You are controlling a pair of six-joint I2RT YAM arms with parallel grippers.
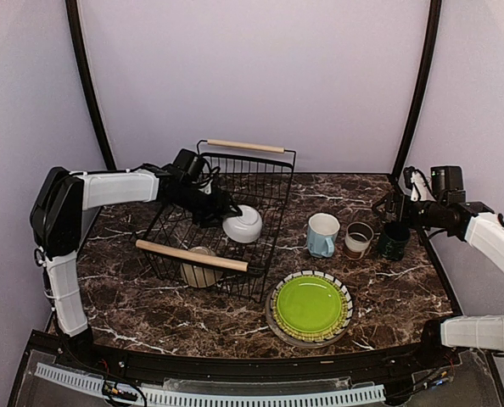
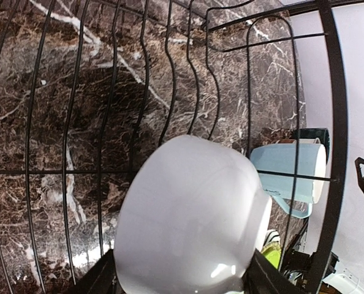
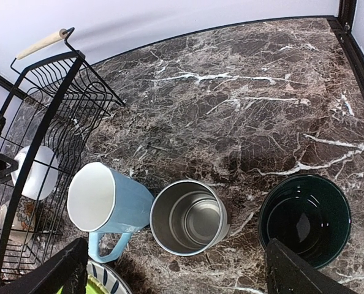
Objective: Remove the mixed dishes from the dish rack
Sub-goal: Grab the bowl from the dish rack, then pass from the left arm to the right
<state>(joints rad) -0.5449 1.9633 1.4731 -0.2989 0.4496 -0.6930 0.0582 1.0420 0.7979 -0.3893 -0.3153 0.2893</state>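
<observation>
Two bowls are inside the dish rack (image 1: pixel 245 146), which sits left of centre on the marble table (image 1: pixel 150 305). The other dishes are already outside it. The left gripper (image 1: pixel 228 212) reaches into the rack from 9 o'clock and appears to clamp the white bowl (image 1: pixel 243 225). In the left wrist view, its dark fingers (image 2: pixel 96 278) press against both sides of the bowl. That bowl sits toward the rack's 3 o'clock wall. The cream bowl (image 1: pixel 201 271) lies at the rack's 6 o'clock end, partly under the near wooden handle (image 1: pixel 191 254).

The step in hand looks like lifting out the white bowl. The next move calls for a lift high enough to clear the wire wall, then likely a handover to the right gripper.

Three drinking vessels stand in a row at 3 o'clock from the rack:
- a light blue mug (image 1: pixel 322 235)
- a brown-white cup (image 1: pixel 358 240)
- a dark green mug (image 1: pixel 394 240)

One lime-green plate (image 1: pixel 309 305) rests on one striped plate (image 1: pixel 349 295) at 5 o'clock. Whether more plates lie between them cannot be told.

The right gripper (image 1: pixel 392 208) hangs just above the dark green mug at its 12 o'clock side, jaws spread wide and holding nothing.
</observation>
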